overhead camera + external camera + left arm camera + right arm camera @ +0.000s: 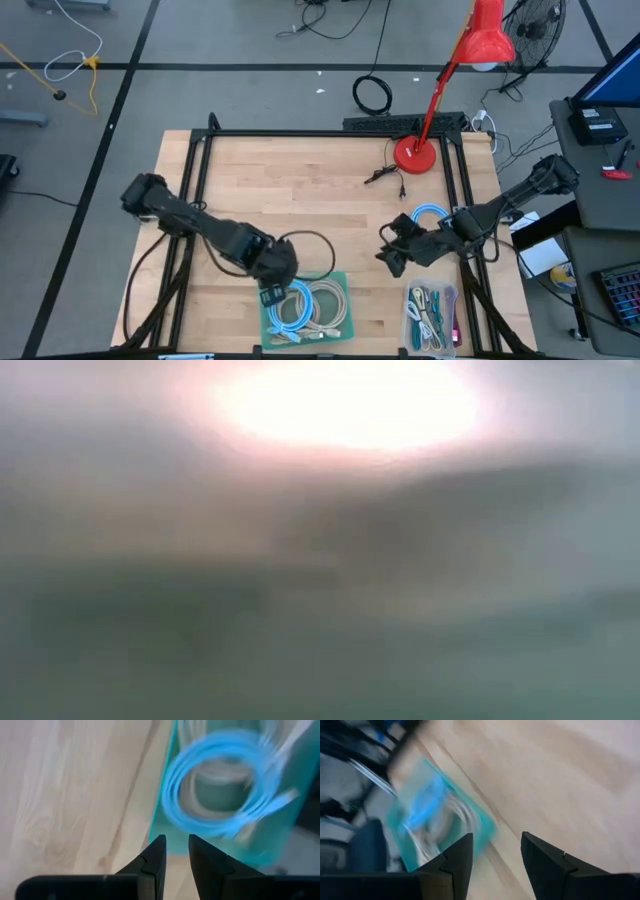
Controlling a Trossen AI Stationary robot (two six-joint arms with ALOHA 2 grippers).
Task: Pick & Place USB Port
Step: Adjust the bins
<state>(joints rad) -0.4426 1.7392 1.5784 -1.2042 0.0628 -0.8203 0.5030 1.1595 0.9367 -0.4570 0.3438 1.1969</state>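
A teal tray (pixel 345 300) at the table's near edge holds a coiled blue cable (pixel 290 312) and white cables (pixel 326 306). My left gripper (pixel 272 293) hovers over the tray's left edge, its fingers (pixel 177 842) a narrow gap apart with nothing between them. In the left wrist view the blue coil (pixel 175 800) lies just ahead in the tray (pixel 165 837). My right gripper (pixel 388 250) is open and empty above bare wood right of the tray. Its wrist view (pixel 496 842) shows the tray (pixel 480 827) farther off. The low view shows only blur.
A second blue coil (pixel 430 214) lies on the table by my right arm. A clear tray (pixel 432 315) of mixed cables sits at the near right. A red desk lamp (pixel 415 155) and a small black cable (pixel 385 175) stand at the far right. Black frame rails edge the table.
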